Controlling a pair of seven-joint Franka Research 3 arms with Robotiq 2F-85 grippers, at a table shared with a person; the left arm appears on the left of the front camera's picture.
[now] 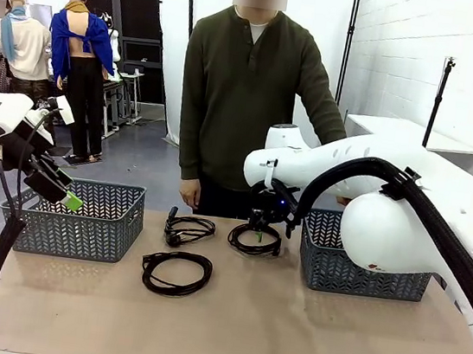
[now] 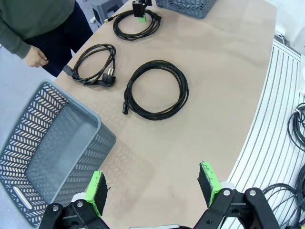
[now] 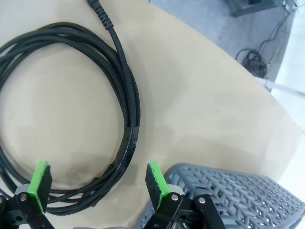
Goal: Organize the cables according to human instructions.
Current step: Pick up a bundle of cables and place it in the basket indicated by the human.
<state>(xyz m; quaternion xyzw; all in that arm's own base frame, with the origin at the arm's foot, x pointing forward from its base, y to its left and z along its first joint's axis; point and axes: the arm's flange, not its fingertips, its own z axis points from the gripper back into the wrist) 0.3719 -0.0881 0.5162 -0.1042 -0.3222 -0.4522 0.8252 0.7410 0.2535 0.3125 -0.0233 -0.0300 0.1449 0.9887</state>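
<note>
Three coiled black cables lie on the tan table: one near the middle (image 1: pixel 176 274) (image 2: pixel 156 89), one farther back on the left (image 1: pixel 186 230) (image 2: pixel 93 64), and one farther back on the right (image 1: pixel 254 240) (image 2: pixel 136 24) (image 3: pixel 128 138). My right gripper (image 1: pixel 258 225) (image 3: pixel 96 179) is low over that last coil. It is open, and its green pads (image 3: pixel 155 177) straddle a bundle of the coil's strands. My left gripper (image 1: pixel 64 194) (image 2: pixel 152 187) hangs open and empty beside the left basket.
A grey lattice basket (image 1: pixel 83 218) (image 2: pixel 52 152) stands at the left, and another (image 1: pixel 365 264) (image 3: pixel 228 195) at the right behind my right arm. A person in a dark green top stands at the far side, one hand (image 1: pixel 189 193) hanging by the table's edge.
</note>
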